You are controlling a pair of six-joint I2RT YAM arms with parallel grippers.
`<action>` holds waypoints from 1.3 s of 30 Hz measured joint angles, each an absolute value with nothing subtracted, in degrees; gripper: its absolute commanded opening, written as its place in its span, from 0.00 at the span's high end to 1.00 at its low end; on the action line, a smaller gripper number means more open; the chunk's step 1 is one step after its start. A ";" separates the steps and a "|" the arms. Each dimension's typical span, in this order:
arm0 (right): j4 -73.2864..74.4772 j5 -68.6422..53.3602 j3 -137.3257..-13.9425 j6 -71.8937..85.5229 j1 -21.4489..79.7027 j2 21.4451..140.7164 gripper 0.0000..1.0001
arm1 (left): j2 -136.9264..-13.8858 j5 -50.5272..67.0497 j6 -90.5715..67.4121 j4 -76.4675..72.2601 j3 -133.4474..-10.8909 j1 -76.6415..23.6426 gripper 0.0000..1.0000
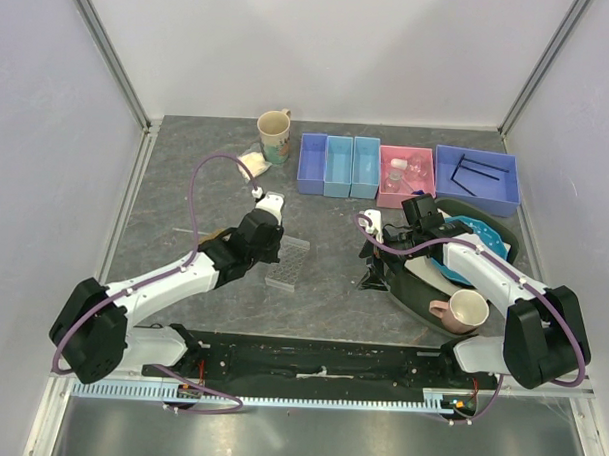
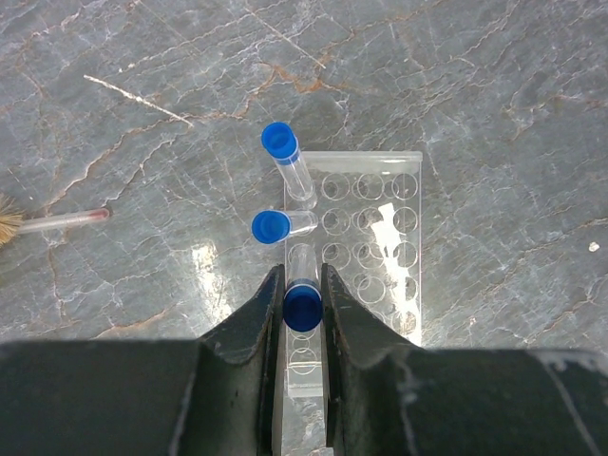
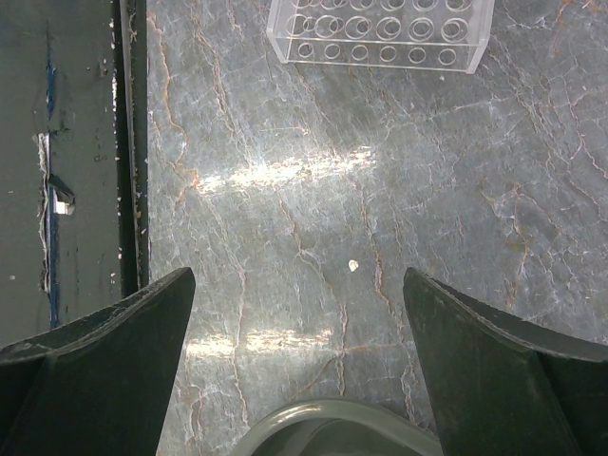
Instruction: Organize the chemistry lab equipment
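Note:
My left gripper (image 2: 303, 280) is shut on a blue-capped clear tube (image 2: 303, 309), held over the left row of the clear plastic tube rack (image 2: 380, 237). Two more blue-capped tubes (image 2: 280, 144) (image 2: 271, 226) stand in that same row, leaning. In the top view the rack (image 1: 288, 262) lies mid-table, right of my left gripper (image 1: 271, 245). My right gripper (image 3: 299, 313) is open over bare table, with the rack (image 3: 380, 33) ahead of it. A white-stoppered flask (image 1: 395, 174) sits in the pink bin (image 1: 418, 193). A bag of pale powder (image 1: 253, 164) lies by the cream mug (image 1: 275, 135).
A row of blue bins (image 1: 339, 166) stands at the back, and the far-right bin (image 1: 498, 198) holds black wire pieces. A dark tray (image 1: 415, 284) at the right carries a blue plate (image 1: 479, 239) and a pink mug (image 1: 462, 312). A small brush (image 2: 57, 220) lies left of the rack.

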State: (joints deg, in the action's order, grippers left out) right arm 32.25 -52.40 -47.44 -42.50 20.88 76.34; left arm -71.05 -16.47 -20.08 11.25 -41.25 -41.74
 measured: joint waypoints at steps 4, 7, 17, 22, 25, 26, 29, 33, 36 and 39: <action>32.25 -52.40 -47.44 -42.70 20.88 76.34 0.02 | -71.44 -16.49 -20.08 10.57 -40.49 -41.74 0.98; 32.25 -52.40 -47.44 -42.81 20.88 76.34 0.02 | -71.64 -16.49 -20.08 10.09 -39.92 -41.74 0.97; 32.29 -52.38 -47.44 -42.92 20.88 76.34 0.02 | -74.94 -16.47 -20.10 9.76 -39.88 -41.74 0.64; 32.29 -52.38 -47.44 -42.96 20.88 76.34 0.02 | -75.00 -16.40 -20.29 10.20 -39.88 -41.74 0.44; 32.34 -52.36 -47.46 -43.03 20.88 76.34 0.02 | -73.89 -16.29 -20.56 11.51 -39.90 -41.74 0.36; 32.40 -52.36 -47.46 -43.11 20.88 76.34 0.02 | -73.03 -16.23 -20.64 12.05 -39.90 -41.74 0.35; 32.53 -52.31 -47.46 -43.20 20.88 76.34 0.02 | -69.25 -16.10 -20.73 14.04 -39.90 -41.74 0.30; 32.93 -51.92 -47.72 -43.38 20.88 76.34 0.02 | -62.41 -15.99 -20.67 16.27 -39.94 -41.41 0.24; 33.12 -51.64 -47.81 -43.51 20.88 76.34 0.02 | -57.36 -15.42 -20.25 17.80 -40.01 -39.29 0.19; 33.34 -51.46 -47.83 -43.62 20.88 76.34 0.02 | -53.91 -14.39 -19.75 19.11 -40.05 -33.32 0.15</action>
State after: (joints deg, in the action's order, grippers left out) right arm 33.34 -51.46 -47.83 -43.62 20.88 76.34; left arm -53.91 -14.39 -19.75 19.11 -40.05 -33.32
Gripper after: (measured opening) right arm 0.982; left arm 0.809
